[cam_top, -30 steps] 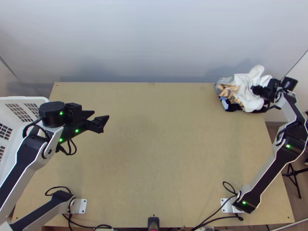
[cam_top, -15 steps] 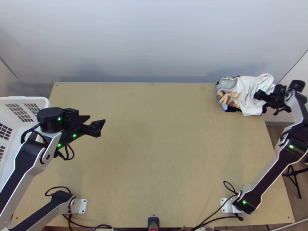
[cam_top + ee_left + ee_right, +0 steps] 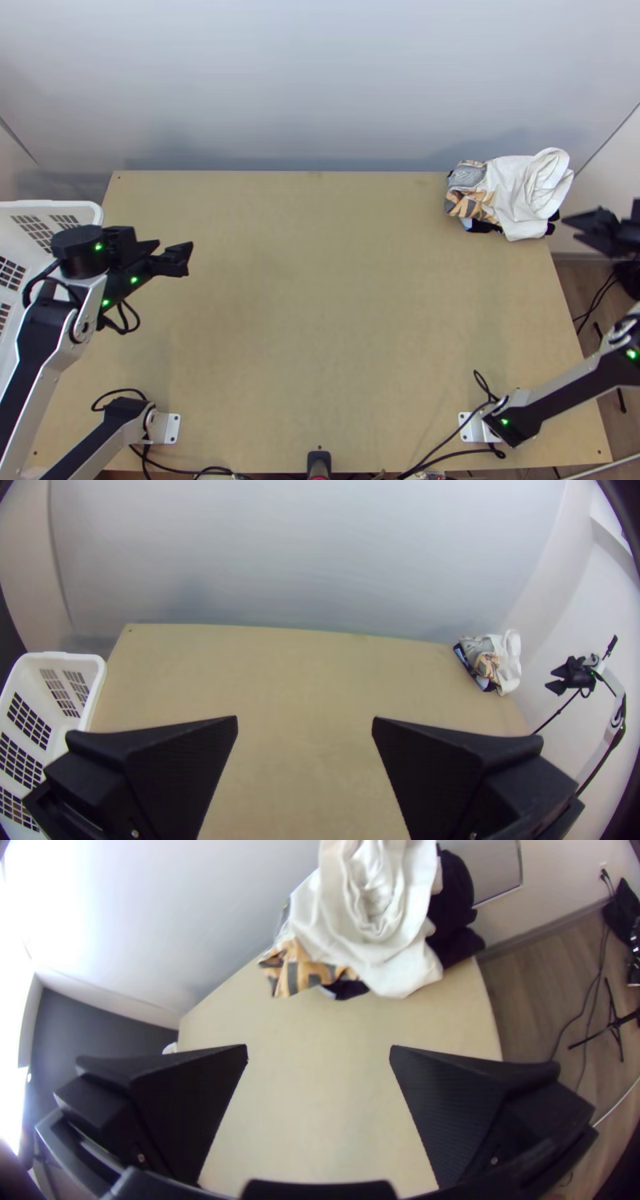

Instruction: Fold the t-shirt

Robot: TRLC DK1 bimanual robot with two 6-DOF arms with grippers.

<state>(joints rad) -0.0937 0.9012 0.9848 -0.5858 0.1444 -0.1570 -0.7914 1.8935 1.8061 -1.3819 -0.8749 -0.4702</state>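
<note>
Bunched white cloth [image 3: 512, 196] lies beyond and leftward of the nearer, black 2-fingered right gripper [image 3: 319, 1051], which, like the left gripper [image 3: 305, 720], has fingers apart.

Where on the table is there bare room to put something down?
The table is bare between the left gripper and the clothes pile, up to the far edge. Crowded: the far right corner under that pile, and the near edge around the arm bases.
</note>
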